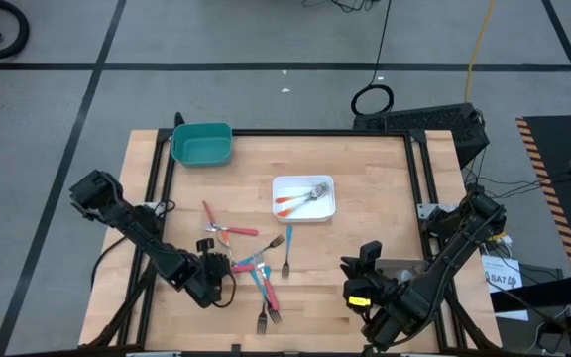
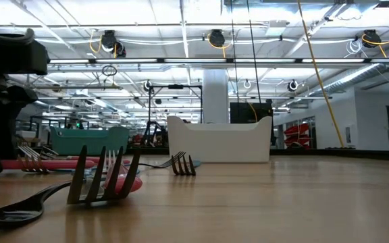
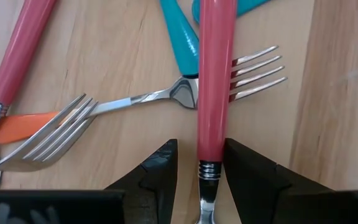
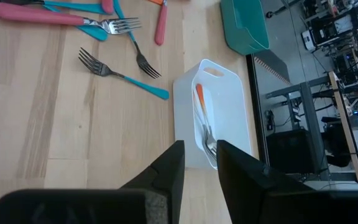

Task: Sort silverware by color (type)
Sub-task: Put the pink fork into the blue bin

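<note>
**Left gripper straddling pink fork handle; sort barely begun**

Left gripper low at table's near-left, fingers part open either side of pink fork, at handle end by metal neck; contact not clear, not clamped. Loose forks scattered mid-table, pink and teal crossed over each other; two orange forks lying in white tray. Teal tray at far-left corner, contents not visible. Right gripper raised at near-right, fingers narrowly apart, empty.

Likely light, stiff, smooth plastic handle, slippery; best pinched mid-handle, across width. Overlaps may drag neighbours. Low view blocks most of pile; fork count unclear.
</note>
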Tool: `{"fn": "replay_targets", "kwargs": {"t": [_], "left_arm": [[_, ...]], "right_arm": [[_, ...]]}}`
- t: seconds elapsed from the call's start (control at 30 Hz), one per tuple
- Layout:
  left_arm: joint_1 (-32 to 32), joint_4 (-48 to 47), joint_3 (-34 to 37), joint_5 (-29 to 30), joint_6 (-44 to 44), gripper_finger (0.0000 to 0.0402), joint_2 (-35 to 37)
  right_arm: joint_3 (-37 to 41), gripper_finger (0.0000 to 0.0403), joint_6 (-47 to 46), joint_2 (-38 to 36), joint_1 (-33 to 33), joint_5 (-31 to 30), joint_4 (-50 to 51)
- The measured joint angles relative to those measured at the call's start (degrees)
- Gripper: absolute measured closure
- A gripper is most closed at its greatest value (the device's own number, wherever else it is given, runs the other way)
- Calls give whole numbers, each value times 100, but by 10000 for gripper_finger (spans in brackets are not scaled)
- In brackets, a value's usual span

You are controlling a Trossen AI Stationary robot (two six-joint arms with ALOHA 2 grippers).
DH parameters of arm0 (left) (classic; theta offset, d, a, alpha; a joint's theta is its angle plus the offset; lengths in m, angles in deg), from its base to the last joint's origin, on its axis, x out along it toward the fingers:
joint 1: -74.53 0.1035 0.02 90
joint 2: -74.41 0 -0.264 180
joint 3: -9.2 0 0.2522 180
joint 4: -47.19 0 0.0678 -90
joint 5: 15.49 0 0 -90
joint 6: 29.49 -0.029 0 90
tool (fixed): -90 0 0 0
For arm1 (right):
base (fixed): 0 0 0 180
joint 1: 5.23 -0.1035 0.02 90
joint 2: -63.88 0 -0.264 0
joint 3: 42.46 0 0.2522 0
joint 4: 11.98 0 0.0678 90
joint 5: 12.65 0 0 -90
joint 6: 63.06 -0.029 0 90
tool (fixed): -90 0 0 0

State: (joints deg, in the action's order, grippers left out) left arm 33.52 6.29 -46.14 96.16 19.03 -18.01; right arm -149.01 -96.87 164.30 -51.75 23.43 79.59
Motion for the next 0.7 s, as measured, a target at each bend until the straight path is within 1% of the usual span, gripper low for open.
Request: {"fn": "replay_targets", "kwargs": {"t": [0.1,0.17,0.27,0.37,0.7], "left_arm": [[70,66,2,-112,-60,264,-4],[137,81,2,-227,-18,272,-4],[212,106,2,-445,76,305,-4],[240,81,2,-462,-23,346,-4],[293,-25,-92,-430,-618,349,-13]], "right_arm": [[0,314,0,0,0,1,1],[0,314,0,0,0,1,1],[0,314,0,0,2,1,1],[0,314,0,0,4,1,1],[0,314,0,0,5,-4,-1]]}}
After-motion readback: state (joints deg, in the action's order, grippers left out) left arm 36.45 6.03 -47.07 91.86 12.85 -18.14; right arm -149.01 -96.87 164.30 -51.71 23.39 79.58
